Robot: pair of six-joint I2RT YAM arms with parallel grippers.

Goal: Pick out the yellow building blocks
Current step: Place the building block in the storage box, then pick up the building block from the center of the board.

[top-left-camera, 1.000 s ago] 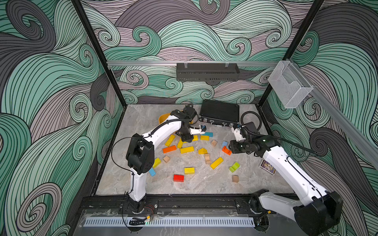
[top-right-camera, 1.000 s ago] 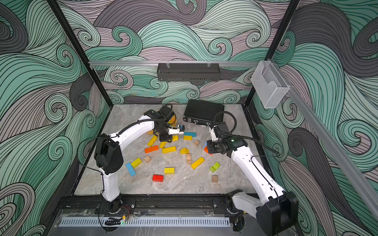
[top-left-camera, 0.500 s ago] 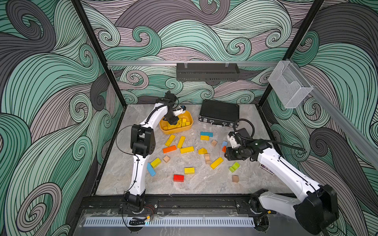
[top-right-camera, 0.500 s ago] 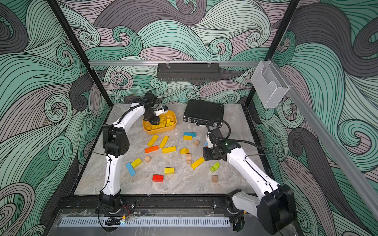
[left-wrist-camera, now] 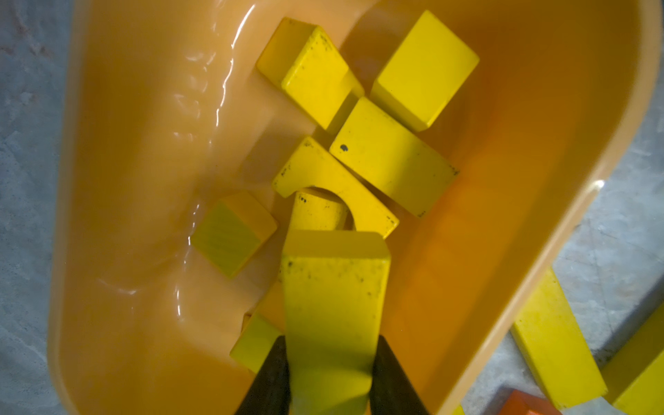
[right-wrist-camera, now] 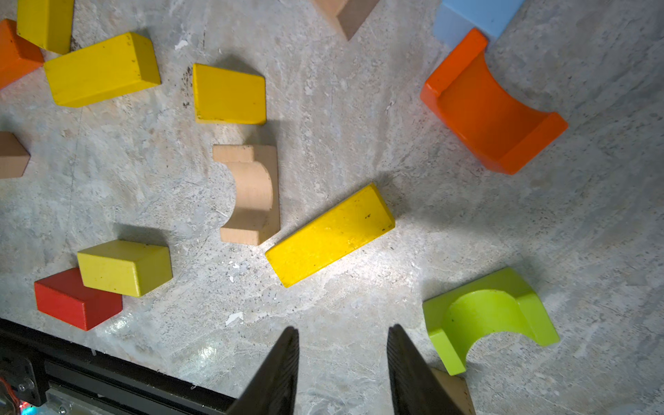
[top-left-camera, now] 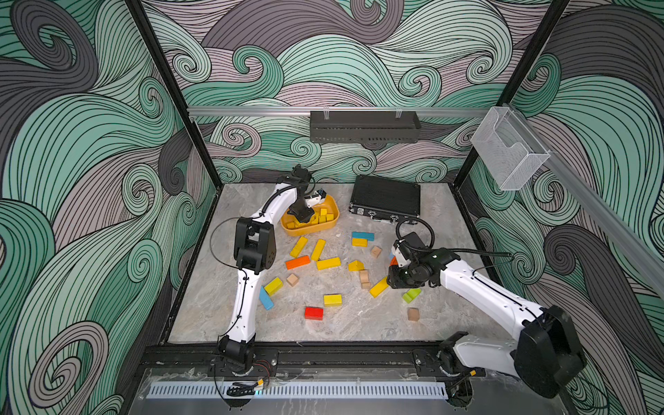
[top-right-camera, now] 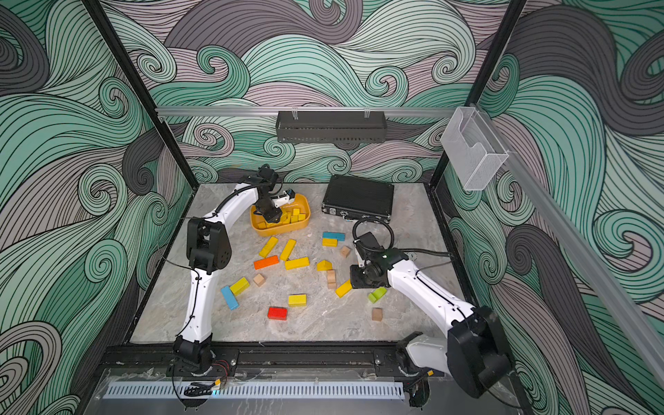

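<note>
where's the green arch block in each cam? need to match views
In a top view: green arch block just right of the yellow bar.
In a top view: same spot.
Left wrist: not in it.
Right wrist: arch beside the open jaws.
Shared landmark: that yellow bar.

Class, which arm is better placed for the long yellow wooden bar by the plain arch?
Right. The right end effector hovers open near that bar; the left end effector holds a yellow block over the orange plastic tub.

Black case (top-left-camera: 386,199) is lying at the bench's (top-left-camera: 359,325) 1 o'clock; orange tub (top-left-camera: 316,230) is sitting at 11 o'clock; red block (top-left-camera: 313,312) is resting at 6 o'clock.
</note>
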